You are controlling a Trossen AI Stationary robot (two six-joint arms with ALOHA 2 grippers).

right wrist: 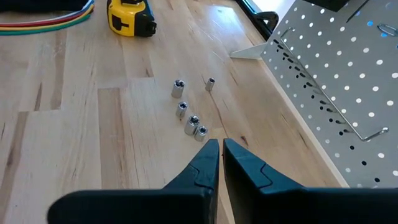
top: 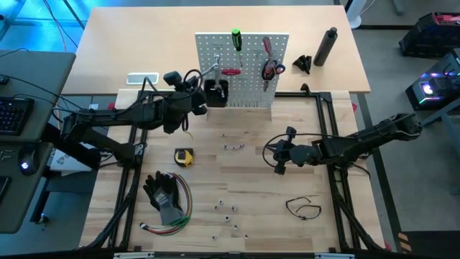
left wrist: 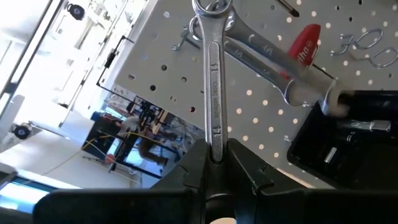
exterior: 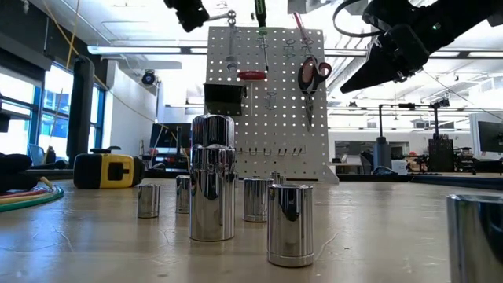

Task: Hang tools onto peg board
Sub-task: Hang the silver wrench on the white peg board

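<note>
The left pincer (left wrist: pixel 214 163) is up against the square white perforated peg board (top: pixel 251 79), pinching the shank of a long silver combination wrench (left wrist: pixel 213 87) between its dark fingers (left wrist: pixel 186 171). The wrench's ring end sits at a small wire hook high on the board; whether it is already over the hook cannot be told. In the overhead view this arm reaches toward the board's 9 o'clock edge, beside the small black bin (top: pixel 216 92) on the board's face.

Already on the board are a second silver wrench (left wrist: pixel 261 59) hanging nearly straight down, a red-handled screwdriver (top: pixel 231 72) near the middle, a green-handled screwdriver (top: pixel 236 39) at 12 o'clock and red-handled scissors (top: pixel 272 70) at 3 o'clock.

The right pincer (right wrist: pixel 221 155) hangs above the light wooden tabletop (top: pixel 251 187) at about 5 o'clock from the board, its fingers pressed together and holding nothing. Below it lie several tiny metal sockets (right wrist: pixel 189 115).

On the tabletop a yellow tape measure (top: pixel 184 156) lies at 7 o'clock from the board. More metal bits (top: pixel 228 210) are scattered toward the front edge, and a thin black loop (top: pixel 303 207) lies at 5 o'clock. Black gloves (top: pixel 164 194) rest on a bundle of coloured wires (top: pixel 176 219) at the front left
</note>
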